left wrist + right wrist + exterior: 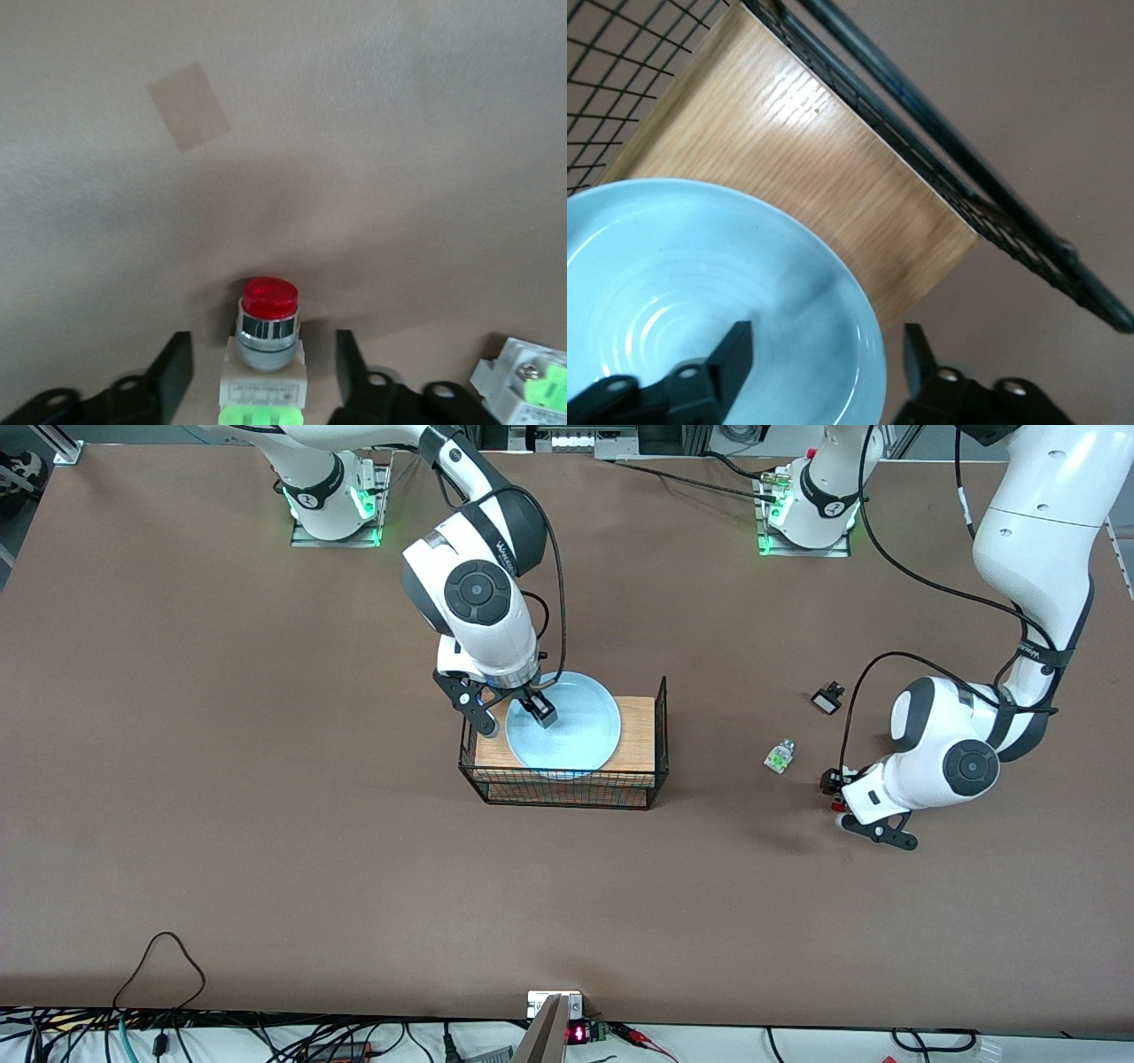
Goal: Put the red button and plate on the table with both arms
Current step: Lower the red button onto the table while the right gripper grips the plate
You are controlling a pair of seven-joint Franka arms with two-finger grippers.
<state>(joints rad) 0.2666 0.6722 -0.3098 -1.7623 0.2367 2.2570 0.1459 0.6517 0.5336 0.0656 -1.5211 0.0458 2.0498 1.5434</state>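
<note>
The red button (836, 806) lies on the brown table (266, 779) at the left arm's end. In the left wrist view the red button (268, 332) sits between the open fingers of my left gripper (263, 367), with a gap on each side. My left gripper (849, 802) is low over the table. The pale blue plate (567, 726) rests on the wood-topped wire rack (640, 731). My right gripper (509, 713) is open and straddles the plate's rim, one finger inside the plate (673, 266) and one outside it, as the right wrist view (824, 354) shows.
A green-and-white part (780, 756) lies on the table beside the left gripper and also shows in the left wrist view (530, 385). A small black-and-white part (828, 697) lies farther from the front camera. The rack's wire wall (966, 177) rises beside the plate.
</note>
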